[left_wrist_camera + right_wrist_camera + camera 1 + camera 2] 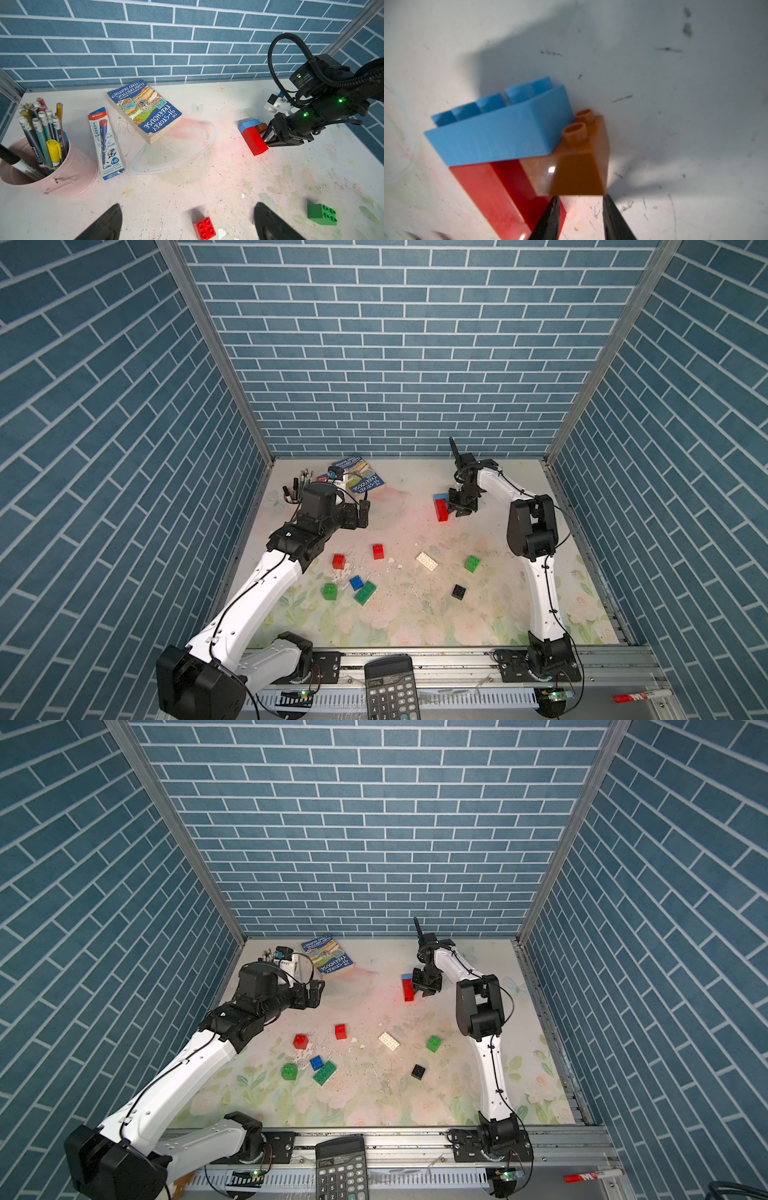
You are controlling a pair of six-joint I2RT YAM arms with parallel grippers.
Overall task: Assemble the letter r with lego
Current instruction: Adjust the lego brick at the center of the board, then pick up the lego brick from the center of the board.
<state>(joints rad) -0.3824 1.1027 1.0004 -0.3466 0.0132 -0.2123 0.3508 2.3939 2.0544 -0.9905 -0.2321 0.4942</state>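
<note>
Opening right gripper right beside brown brick (579, 174), which sits under light blue brick (496, 135) beside red brick (483, 187), far side of table (415, 497).
Could pry the 3 bricks apart if twisted or yanked sideways. Hides stud seating; right gripper partly open, though cropped. Shows left gripper (187, 205) spread wide, empty, well apart.

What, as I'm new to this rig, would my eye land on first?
The right gripper, at the table's far side, is partly open beside a brown brick joined to a light blue brick and a red brick. Nearer, loose bricks dot the floral surface, and the left gripper hangs open by the pink pencil pot.
</note>
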